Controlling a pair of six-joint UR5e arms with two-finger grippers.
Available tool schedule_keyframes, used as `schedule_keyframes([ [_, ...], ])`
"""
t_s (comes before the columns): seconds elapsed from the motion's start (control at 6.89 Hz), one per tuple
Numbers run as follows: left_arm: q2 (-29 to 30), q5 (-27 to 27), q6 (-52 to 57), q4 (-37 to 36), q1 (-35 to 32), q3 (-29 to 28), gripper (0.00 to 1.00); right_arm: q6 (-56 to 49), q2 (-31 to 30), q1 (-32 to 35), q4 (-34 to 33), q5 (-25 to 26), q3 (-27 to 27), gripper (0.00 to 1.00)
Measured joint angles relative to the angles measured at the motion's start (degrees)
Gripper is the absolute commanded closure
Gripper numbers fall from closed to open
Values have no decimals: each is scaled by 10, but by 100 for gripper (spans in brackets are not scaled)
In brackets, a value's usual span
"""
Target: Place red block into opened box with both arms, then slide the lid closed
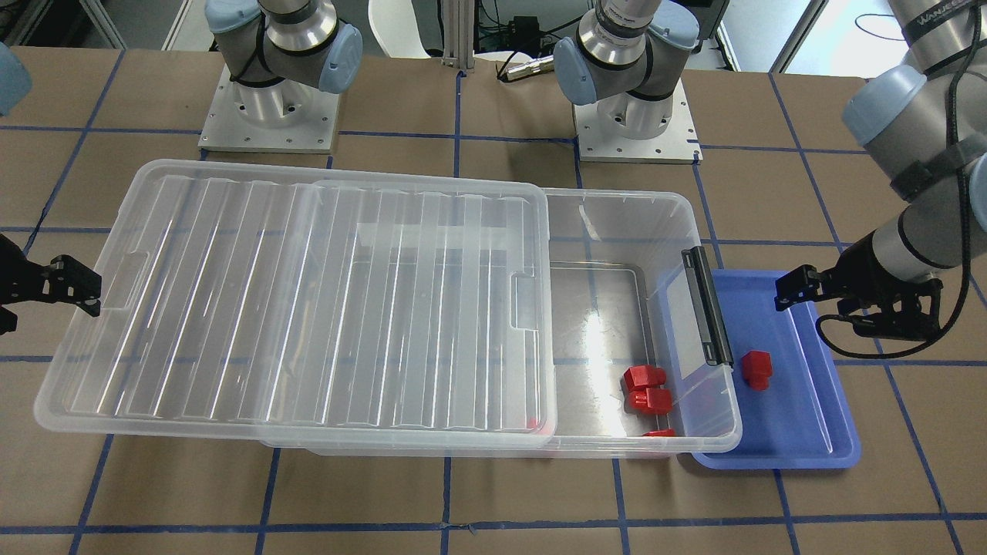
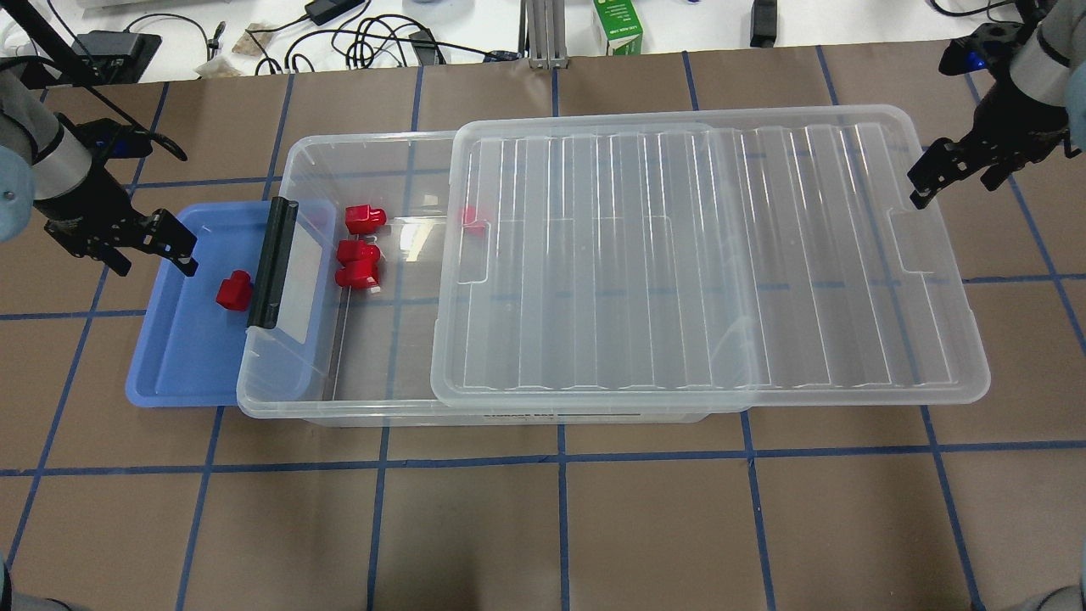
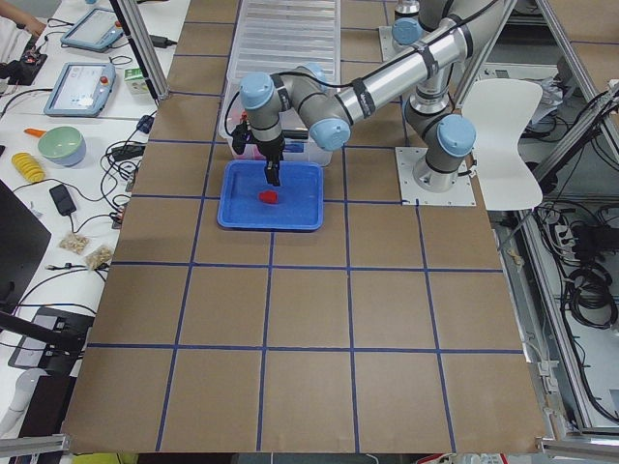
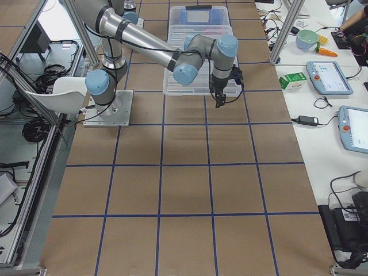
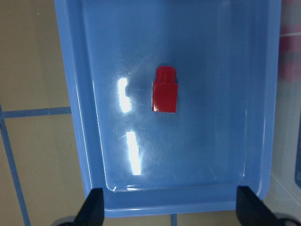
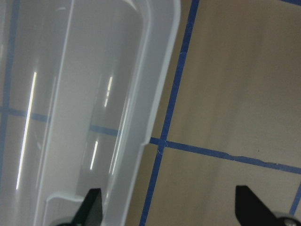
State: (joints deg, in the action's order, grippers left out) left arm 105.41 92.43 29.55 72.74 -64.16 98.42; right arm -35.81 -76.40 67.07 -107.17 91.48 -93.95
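One red block (image 5: 164,92) lies in the blue tray (image 5: 75,94), at 12 o'clock from the wide-open left claw (image 5: 169,211), which should advance, drop squarely and pinch its cube body; right claw (image 2: 950,174) hangs open by the lid (image 2: 679,255), off its 2 o'clock corner.

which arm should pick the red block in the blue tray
Left arm. Its jaws hang open over the blue tray beside the red block; the right arm is at the lid's far end.

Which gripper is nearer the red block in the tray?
Left. Left gripper hovers over the blue tray near the red block; right gripper is at the far edge of the lid.
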Motion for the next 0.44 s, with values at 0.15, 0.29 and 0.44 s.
schedule_keyframes([
  [0.15, 24, 1, 1, -20, 0, 0, 0, -4, 0, -4, 0, 0, 0, 0],
  [0.29, 47, 0, 0, -39, 0, 1, 0, -7, 0, -6, 0, 1, 0, 0],
  [0.44, 67, -1, -1, -51, 0, 2, 0, -9, -1, -8, 0, 1, -1, 0],
])
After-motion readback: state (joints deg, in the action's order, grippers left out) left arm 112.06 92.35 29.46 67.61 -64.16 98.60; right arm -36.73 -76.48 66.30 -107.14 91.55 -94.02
